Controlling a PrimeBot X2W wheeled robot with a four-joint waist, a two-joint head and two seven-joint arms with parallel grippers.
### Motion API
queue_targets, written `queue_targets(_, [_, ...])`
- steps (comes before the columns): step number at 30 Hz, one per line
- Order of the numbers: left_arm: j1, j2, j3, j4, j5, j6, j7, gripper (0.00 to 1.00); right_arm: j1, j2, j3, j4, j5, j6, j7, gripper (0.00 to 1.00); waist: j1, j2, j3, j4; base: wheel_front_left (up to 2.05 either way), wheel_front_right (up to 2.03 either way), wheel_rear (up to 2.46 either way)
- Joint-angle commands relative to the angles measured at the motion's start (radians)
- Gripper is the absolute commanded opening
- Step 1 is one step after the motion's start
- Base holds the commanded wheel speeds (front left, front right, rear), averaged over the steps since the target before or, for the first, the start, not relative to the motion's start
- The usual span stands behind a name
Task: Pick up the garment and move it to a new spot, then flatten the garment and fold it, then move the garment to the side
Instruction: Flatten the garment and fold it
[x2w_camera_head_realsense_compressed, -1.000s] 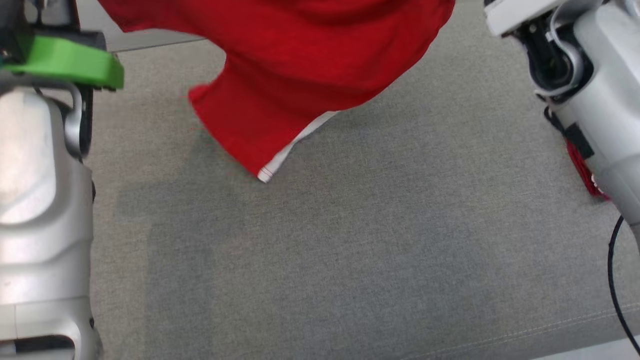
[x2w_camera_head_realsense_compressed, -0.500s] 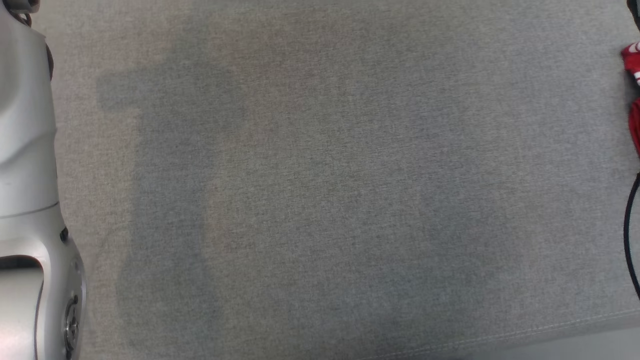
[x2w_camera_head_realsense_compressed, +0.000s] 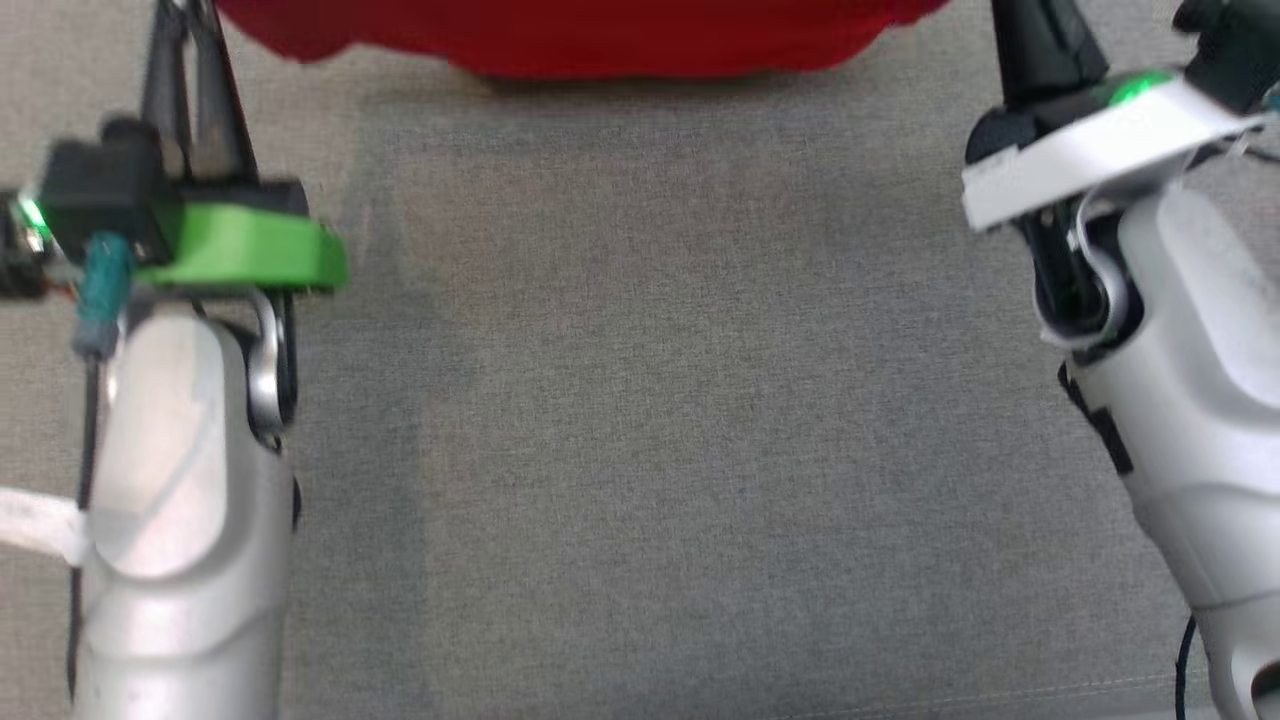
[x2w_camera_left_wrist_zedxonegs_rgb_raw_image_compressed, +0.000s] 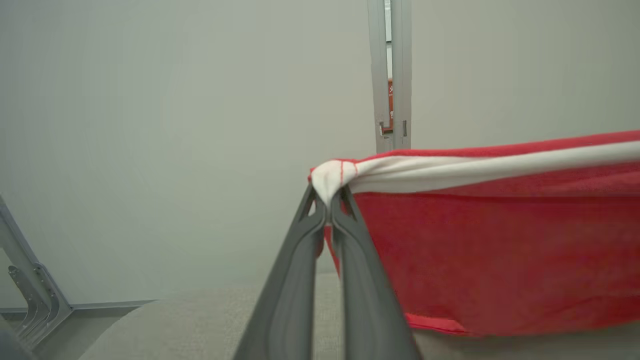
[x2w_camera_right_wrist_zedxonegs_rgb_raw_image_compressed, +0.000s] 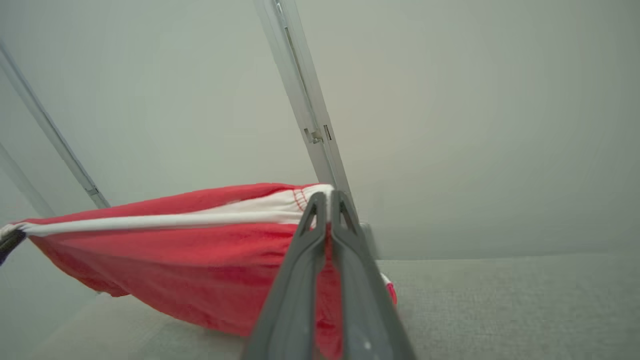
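A green plastic bracket (x2w_camera_head_realsense_compressed: 240, 255) sat behind the left claw (x2w_camera_left_wrist_zedxonegs_rgb_raw_image_compressed: 327, 202), a white plastic bracket (x2w_camera_head_realsense_compressed: 1080, 165) behind the right claw (x2w_camera_right_wrist_zedxonegs_rgb_raw_image_compressed: 328, 202), on silver forearms (x2w_camera_head_realsense_compressed: 180, 500).

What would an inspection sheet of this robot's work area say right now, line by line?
Surface: grey fabric surface, flat.
Job's things: red garment with a white band, stretched between both grippers over the far part of the surface; cannot tell whether its lower edge touches.
Clutter: nothing seen.
Grippers: left gripper shut on one banded corner; right gripper shut on the other.
Cables: thin dark cable beside the right arm; teal plug at the left wrist.
Surroundings: pale wall; metal post.
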Motion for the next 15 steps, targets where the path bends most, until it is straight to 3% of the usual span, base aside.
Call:
queue_targets(1, [0.078, -0.006, 0.017, -0.004, -0.016, 0.001, 0.001, 0.00, 0.061, -0.015, 0.009, -0.014, 0.026, -0.002, -0.003, 0.00, -0.0001, 0.0000, -0.067, 0.007, 0.00, 0.00, 0.00])
queue_targets(7, [0.339, -0.039, 0.051, 0.018, -0.043, -0.015, 0.001, 0.00, 0.244, -0.035, 0.112, -0.041, 0.124, -0.002, -0.003, 0.00, -0.0001, 0.0000, -0.184, 0.006, 0.00, 0.00, 0.00])
queue_targets(15, [0.558, -0.055, 0.055, 0.037, -0.087, -0.021, 0.001, 0.00, 0.418, -0.040, 0.205, -0.046, 0.220, -0.002, -0.003, 0.00, -0.0001, 0.0000, -0.317, 0.006, 0.00, 0.00, 0.00])
